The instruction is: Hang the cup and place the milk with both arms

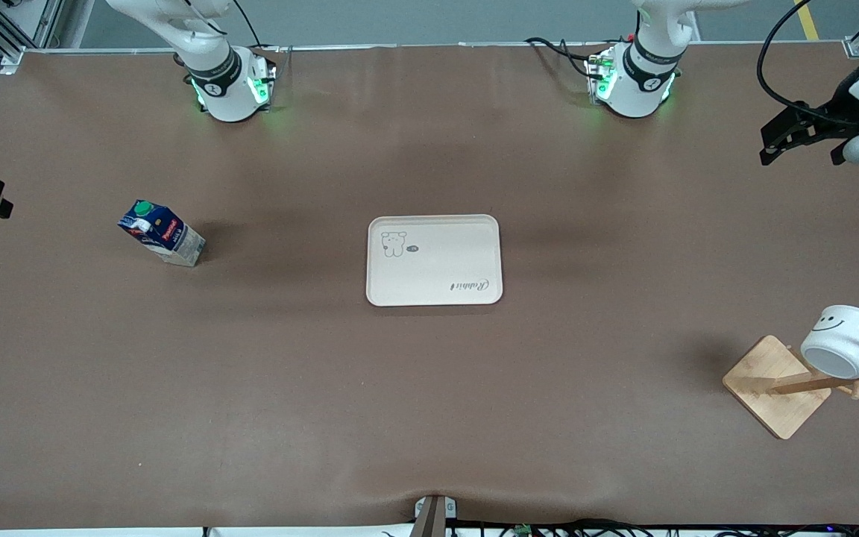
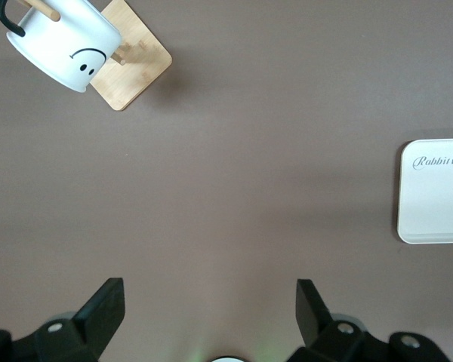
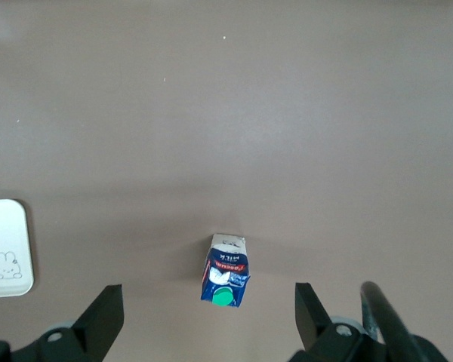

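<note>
The cup (image 1: 839,339) is a white mug with a smiley face. It hangs by its black handle on a peg of the wooden rack (image 1: 776,384) toward the left arm's end of the table, and it also shows in the left wrist view (image 2: 64,41). The milk (image 1: 163,233) stands upright on the table toward the right arm's end. My left gripper (image 1: 798,149) is open and empty, high over the table. My right gripper (image 3: 208,298) is open and empty, high above the milk (image 3: 226,271).
A cream tray (image 1: 433,261) with a rabbit drawing lies in the middle of the table, between the milk and the rack. It also shows in the left wrist view (image 2: 438,196) and in the right wrist view (image 3: 4,249). The rack's square base (image 2: 132,64) rests on the brown mat.
</note>
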